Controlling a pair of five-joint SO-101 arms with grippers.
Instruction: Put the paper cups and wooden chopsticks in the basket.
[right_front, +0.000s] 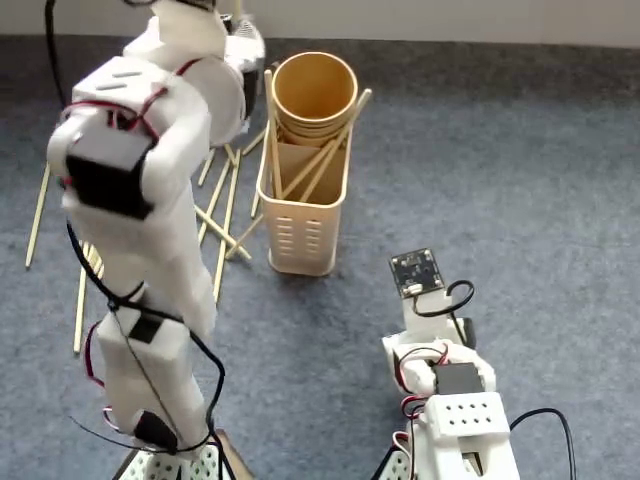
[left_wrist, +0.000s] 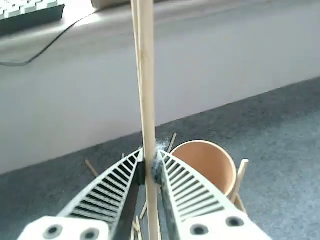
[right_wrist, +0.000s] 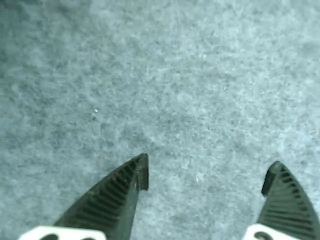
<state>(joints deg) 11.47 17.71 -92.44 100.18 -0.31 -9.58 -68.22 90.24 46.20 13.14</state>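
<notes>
A cream basket (right_front: 300, 215) stands on the grey carpet with stacked paper cups (right_front: 313, 90) and several wooden chopsticks (right_front: 318, 165) inside it. My left arm (right_front: 150, 150) is raised just left of the basket. My left gripper (left_wrist: 151, 157) is shut on two wooden chopsticks (left_wrist: 146, 75), held upright across the fingers and sticking up above them. Beyond the fingertips lies the open mouth of a paper cup (left_wrist: 207, 165). My right gripper (right_wrist: 207, 175) is open over bare carpet, with nothing between its fingers. The right arm (right_front: 440, 385) sits folded at the near right.
Several loose chopsticks (right_front: 222, 225) lie scattered on the carpet left of the basket, partly under my left arm; one (right_front: 38, 215) lies farther left. A pale wall (left_wrist: 200, 60) runs behind the carpet. Open carpet (right_front: 520, 180) stretches right of the basket.
</notes>
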